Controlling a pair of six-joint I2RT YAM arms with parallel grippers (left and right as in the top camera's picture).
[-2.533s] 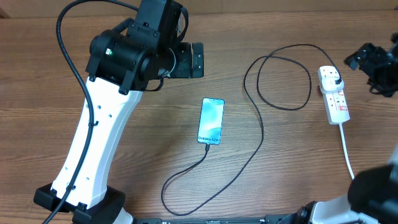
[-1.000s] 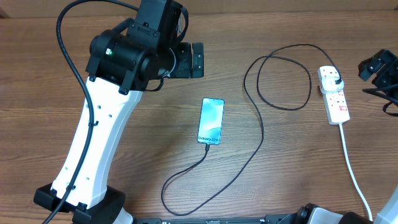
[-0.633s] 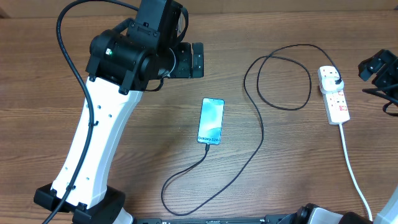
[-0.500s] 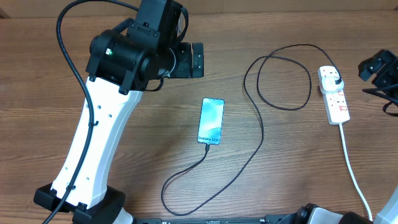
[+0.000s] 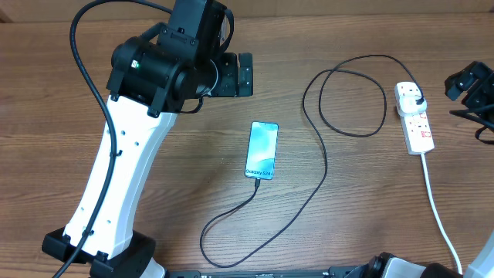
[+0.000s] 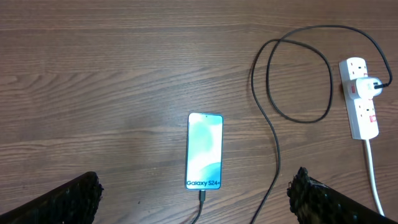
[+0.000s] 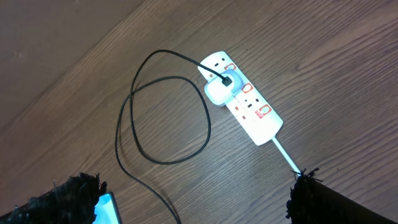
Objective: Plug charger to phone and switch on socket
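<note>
The phone [image 5: 262,150] lies flat mid-table with its cyan screen lit, and shows in the left wrist view [image 6: 204,150] too. The charger's thin black cable [image 5: 324,166] runs from the phone's bottom edge, where its tip sits in the port [image 6: 203,196], loops and ends at a white plug head [image 7: 217,93] seated in the socket [image 5: 421,131]. The socket is a white power strip with red switches [image 7: 255,118]. My left gripper [image 6: 195,198] is open high above the phone. My right gripper [image 7: 196,190] is open above and to the right of the strip, touching nothing.
The strip's white lead [image 5: 436,201] runs toward the table's front right edge. The left arm's white link and black base [image 5: 116,177] stand over the left side of the wooden table.
Since 2.5 s ago my right gripper has drawn back rightward from the power strip. Over the last second nothing has moved.
</note>
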